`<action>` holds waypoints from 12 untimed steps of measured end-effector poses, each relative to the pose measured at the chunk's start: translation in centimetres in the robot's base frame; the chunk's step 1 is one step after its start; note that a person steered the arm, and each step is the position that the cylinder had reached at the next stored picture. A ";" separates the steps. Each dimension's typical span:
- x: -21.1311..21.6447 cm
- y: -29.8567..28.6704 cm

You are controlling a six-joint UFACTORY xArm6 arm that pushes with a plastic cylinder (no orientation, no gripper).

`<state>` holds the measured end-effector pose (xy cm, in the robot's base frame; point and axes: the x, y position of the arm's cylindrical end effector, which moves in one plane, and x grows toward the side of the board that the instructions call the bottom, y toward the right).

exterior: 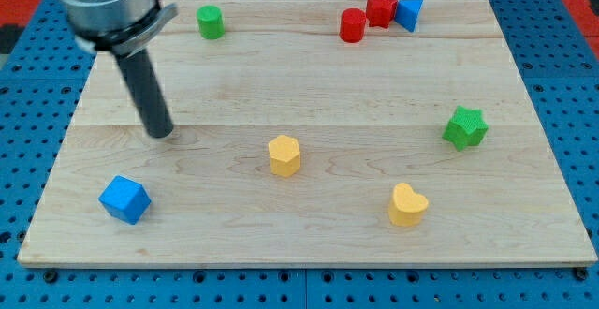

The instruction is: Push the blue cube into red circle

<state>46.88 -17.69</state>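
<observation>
Resting my tip (161, 131) at left of centre, above and right of the blue cube (124, 199) at lower left — no claw here, just a rod. The red circle (352, 25) sits top right, so the tip likely needs repositioning. Wooden board (234, 75), blue pegboard (28, 75) around.

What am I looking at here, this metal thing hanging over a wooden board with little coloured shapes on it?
It is a robot arm ending in a plain dark rod; nothing is held, it only pushes. My tip rests on the light wooden board, above and to the right of the blue cube in this single view, apart from it. Also there: a green cylinder, red cylinder, red star block, blue triangular block, green star block, yellow hexagonal block and yellow heart block.
</observation>
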 end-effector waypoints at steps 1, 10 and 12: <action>6.9 1.3; -0.8 -7.9; -1.9 -12.4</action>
<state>44.98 -30.13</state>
